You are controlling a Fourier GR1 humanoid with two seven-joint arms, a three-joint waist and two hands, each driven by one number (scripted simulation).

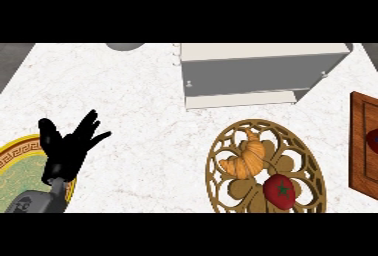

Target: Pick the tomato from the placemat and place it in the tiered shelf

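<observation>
Still at the very start of the task, by the look of things: nothing grasped, nothing lifted. Resting at the lower left, the black left hand (68, 145) on its grey forearm, fingers spread and pointing up, holding nothing, partly over a round green plate with a gold patterned rim (13, 165). No right hand anywhere in the head view, so nothing to say about its fingers. Lying on the round golden openwork placemat (221, 165) at the lower right, the red tomato with a dark green star-shaped stem (280, 191), just beside a golden-brown croissant (247, 157) on the same mat, seemingly touching it or nearly so. Standing beyond the mat toward the top of the white marbled counter (140, 100), the white and grey tiered shelf (255, 70), well apart from the tomato. At the right edge, part of a reddish-brown wooden board (363, 145). Next, probably a reach with the nearer, right hand down onto the tomato, fingers curling round it from above without nudging the croissant; then a lift clear of the mat and a carry up the counter into one of the shelf's tiers.
</observation>
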